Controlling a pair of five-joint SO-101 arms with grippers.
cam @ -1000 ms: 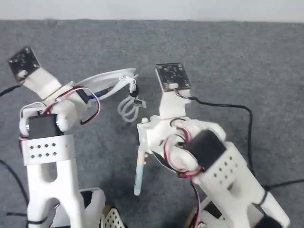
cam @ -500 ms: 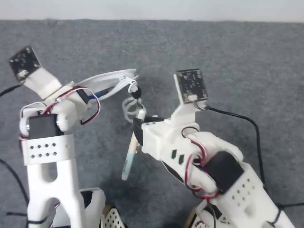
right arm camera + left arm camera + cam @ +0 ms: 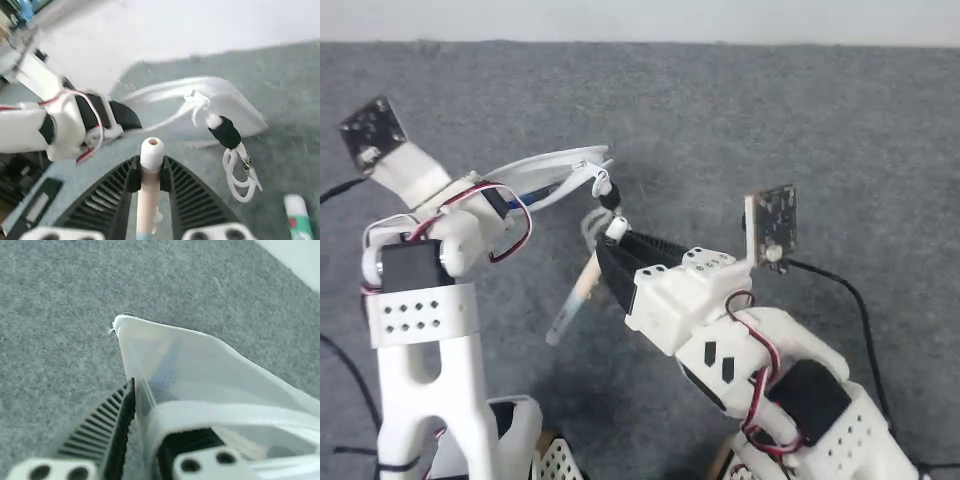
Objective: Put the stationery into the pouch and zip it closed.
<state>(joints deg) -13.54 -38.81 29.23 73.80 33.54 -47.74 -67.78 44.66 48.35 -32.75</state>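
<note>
The translucent white pouch (image 3: 548, 168) is held up off the grey table, mouth gaping, with my left gripper (image 3: 518, 193) shut on its edge; in the left wrist view the pouch wall (image 3: 210, 375) is pinched in that gripper (image 3: 144, 440). My right gripper (image 3: 605, 258) is shut on a pale pen (image 3: 578, 290), which slants down to the left just below the pouch's zip end. In the right wrist view the pen (image 3: 150, 165) stands between the fingers (image 3: 112, 192), facing the pouch (image 3: 215, 97). The black zip pull (image 3: 226, 133) with its white cord loop (image 3: 241, 177) hangs from the pouch.
A white and green stationery item (image 3: 299, 217) lies on the carpet near the cord loop. The left arm (image 3: 55, 127) with red wiring stands close to the pouch. Open grey table (image 3: 770, 110) stretches behind and to the right.
My right gripper has tilted upward, carrying the pen from hanging upright near the table up towards the pouch's zip end. The pen now slants. The left arm and pouch stayed put.
</note>
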